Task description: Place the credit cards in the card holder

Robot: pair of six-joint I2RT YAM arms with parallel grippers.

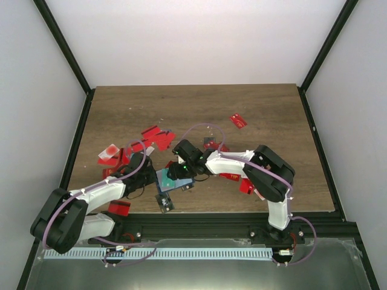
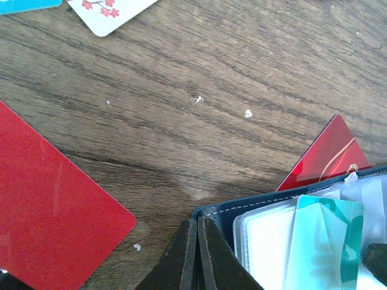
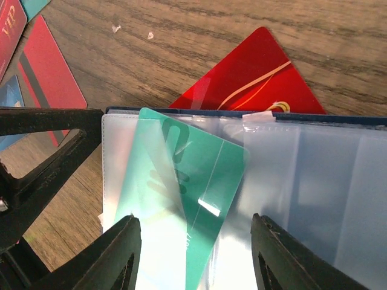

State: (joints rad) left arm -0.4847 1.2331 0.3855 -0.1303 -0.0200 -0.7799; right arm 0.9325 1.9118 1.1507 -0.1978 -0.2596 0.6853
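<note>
The teal card (image 3: 187, 181), partly inside the open card holder (image 3: 314, 181) on the worktop (image 2: 211, 90), lies lengthwise between the spread right fingers (image 3: 281, 254); the closed left fingers (image 2: 181, 260) sit at the holder's corner.

credit cards (image 1: 238, 121) and card holder (image 1: 165, 180) on table (image 1: 199, 106)

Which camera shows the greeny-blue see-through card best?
The right wrist view: the teal card fills the middle, lying tilted on the clear sleeves of the card holder, between the open fingers of the right gripper. The left wrist view catches only part of it, bottom right. From above it is a tiny teal patch.
</note>
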